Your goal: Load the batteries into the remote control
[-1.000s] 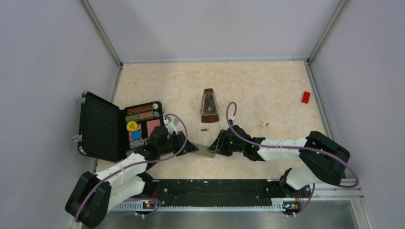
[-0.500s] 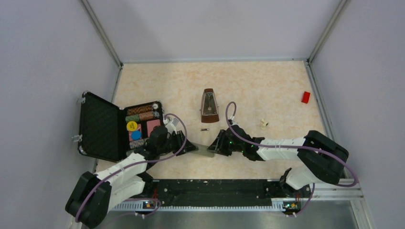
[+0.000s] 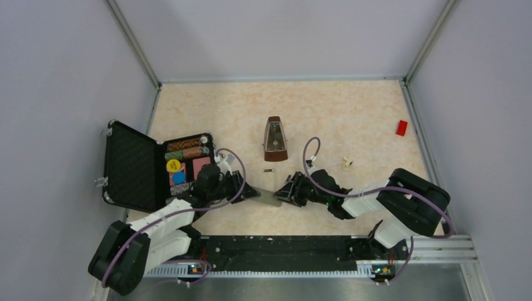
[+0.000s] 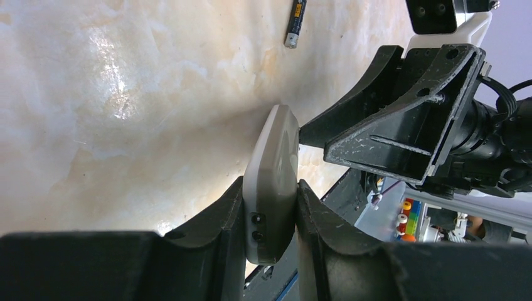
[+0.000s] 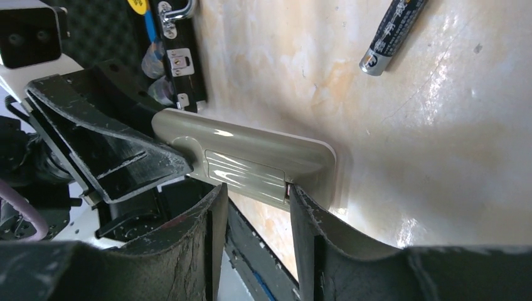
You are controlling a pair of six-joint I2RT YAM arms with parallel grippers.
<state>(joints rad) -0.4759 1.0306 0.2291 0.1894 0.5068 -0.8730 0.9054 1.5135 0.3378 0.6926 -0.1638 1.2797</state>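
My left gripper (image 3: 248,193) is shut on one end of the remote control (image 3: 268,199) and holds it roughly flat just above the table. In the left wrist view the remote (image 4: 273,157) sits clamped between both fingers. My right gripper (image 3: 287,192) is at the remote's other end with its jaws apart. In the right wrist view one fingertip (image 5: 295,194) touches the end of the grey battery cover (image 5: 244,168) on the remote's back (image 5: 295,147). One battery (image 3: 268,170) lies on the table behind the remote, and shows in both wrist views (image 4: 295,22) (image 5: 392,34). No second battery is in view.
A brown metronome (image 3: 274,139) stands behind the battery. An open black case (image 3: 132,166) with poker chips lies at the left, close to my left arm. A small pale piece (image 3: 345,162) and a red block (image 3: 401,128) lie to the right. A black rail (image 3: 276,246) runs along the near edge.
My right arm's forearm has swung left and closer in, while its gripper stays at the remote's end. My left gripper and the remote have barely moved.
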